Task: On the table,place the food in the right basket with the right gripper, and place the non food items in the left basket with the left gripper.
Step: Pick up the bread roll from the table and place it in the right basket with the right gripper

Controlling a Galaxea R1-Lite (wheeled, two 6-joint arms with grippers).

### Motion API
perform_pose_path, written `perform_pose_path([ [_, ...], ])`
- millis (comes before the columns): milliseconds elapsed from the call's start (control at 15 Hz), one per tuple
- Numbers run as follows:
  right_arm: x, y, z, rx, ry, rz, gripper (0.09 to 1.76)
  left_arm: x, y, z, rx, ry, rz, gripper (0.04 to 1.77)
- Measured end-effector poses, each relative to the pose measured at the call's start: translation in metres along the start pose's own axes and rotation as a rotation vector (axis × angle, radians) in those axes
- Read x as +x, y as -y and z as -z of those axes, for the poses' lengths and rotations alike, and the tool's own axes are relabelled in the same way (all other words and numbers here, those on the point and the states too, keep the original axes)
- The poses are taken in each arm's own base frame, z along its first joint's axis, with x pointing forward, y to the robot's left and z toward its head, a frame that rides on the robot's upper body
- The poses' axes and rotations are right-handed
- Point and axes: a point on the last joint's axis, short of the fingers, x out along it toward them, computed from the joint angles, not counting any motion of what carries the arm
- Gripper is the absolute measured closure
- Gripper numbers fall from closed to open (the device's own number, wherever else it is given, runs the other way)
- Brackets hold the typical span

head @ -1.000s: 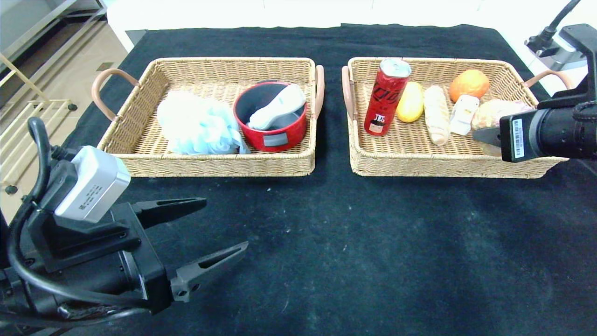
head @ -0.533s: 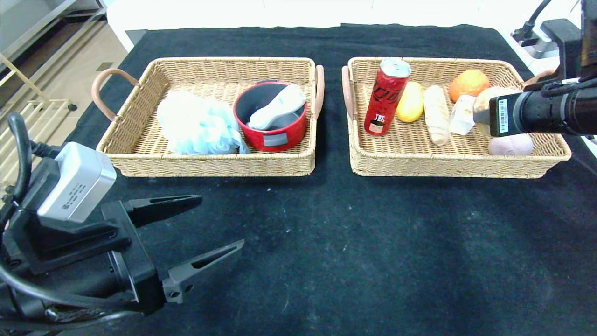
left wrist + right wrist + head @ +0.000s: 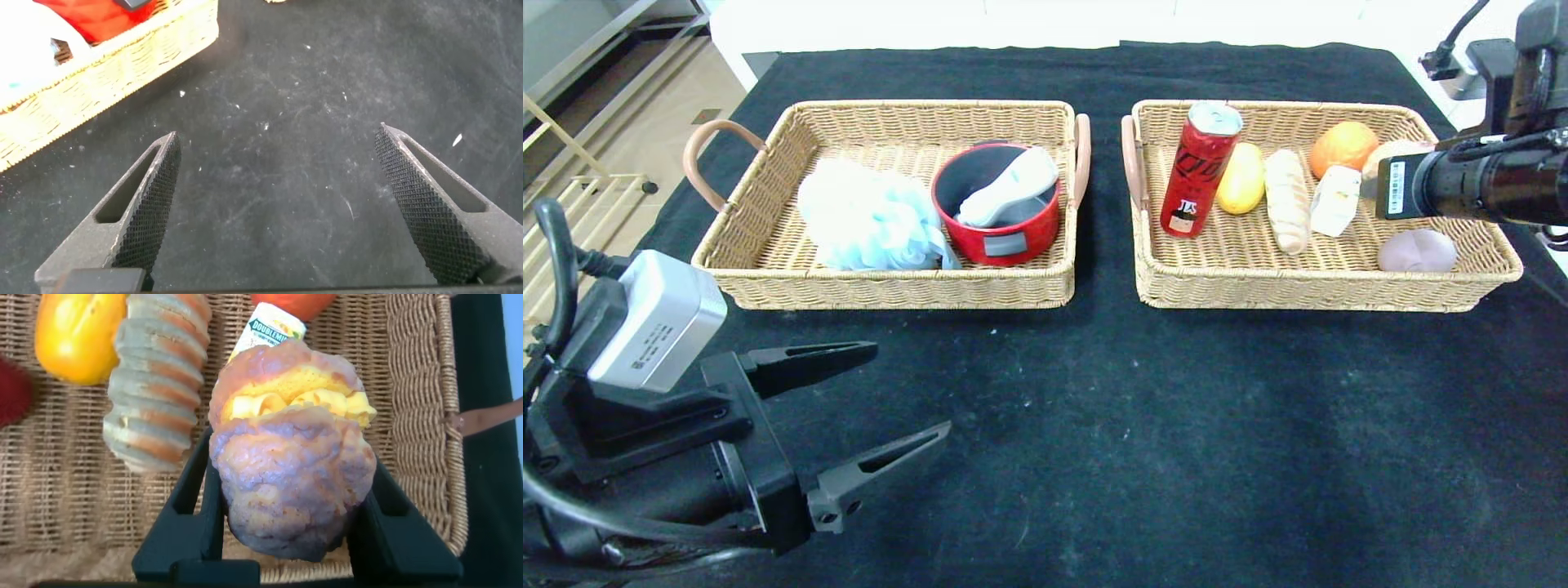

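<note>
I see the bumpy bun (image 3: 290, 469) squeezed between my right gripper's (image 3: 286, 514) fingers, up over the right basket (image 3: 1307, 286) at about two o'clock. My left gripper (image 3: 866, 408) hangs wide open, holding nothing, at seven o'clock above the black table (image 3: 1176, 449).

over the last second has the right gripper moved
Yes. The right gripper, shut on the bread roll, has shifted from the right basket's front rim toward its far right corner, uncovering a pink item.
</note>
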Motion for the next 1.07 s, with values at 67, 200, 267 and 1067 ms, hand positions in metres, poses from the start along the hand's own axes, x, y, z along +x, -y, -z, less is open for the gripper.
perform_pose_path([
  [67, 0.003, 0.000, 0.002, -0.001, -0.004, 0.002, 0.98, 0.000, 0.000, 0.000, 0.001, 0.000, 0.000, 0.09],
  [200, 0.008, 0.001, 0.005, -0.002, -0.013, 0.011, 0.98, 0.000, 0.000, 0.000, 0.000, -0.001, 0.001, 0.09],
  [267, 0.010, 0.003, 0.006, -0.001, -0.018, 0.020, 0.98, 0.000, 0.000, 0.000, 0.000, -0.001, 0.004, 0.09],
  [1067, 0.014, 0.010, 0.007, 0.002, -0.025, 0.041, 0.33, 0.001, 0.002, 0.003, 0.012, -0.012, 0.016, 0.09],
])
